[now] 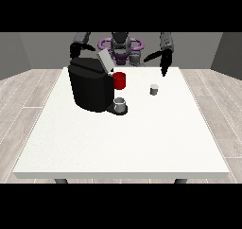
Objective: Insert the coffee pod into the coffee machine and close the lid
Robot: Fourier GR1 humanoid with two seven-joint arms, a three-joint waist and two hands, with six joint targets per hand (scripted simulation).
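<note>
Table: the white table [118, 147] lies bare along its near half, with everything gathered toward the far side
Cup: a small grey cup [121, 105] stands on the machine's low tray, just below the spout
Machine: the black coffee machine [90, 87] sits left of centre, its grey lid [105, 61] tilted up and open, a red part [119, 80] showing at its front
Pod: the coffee pod [154, 89] is a small pale grey cylinder, upright on the table, right of the machine and well apart from it, touched by nothing
Hand at right: the hand at the view's right [164, 67] hangs above and just beyond the pod, fingers pointing down and looking straight, holding nothing
Hand at left: the hand at the view's left [75, 49] hovers behind the machine's top; whether its fingers are apart or curled I cannot tell
Stage: by my reckoning the pod is not yet picked up, and the lid not yet closed
Risk: the pod is short and small, so fingers descending off-centre could tip it or nudge it away
Risk two: carrying it across, the hand could knock the raised lid or the cup
</note>
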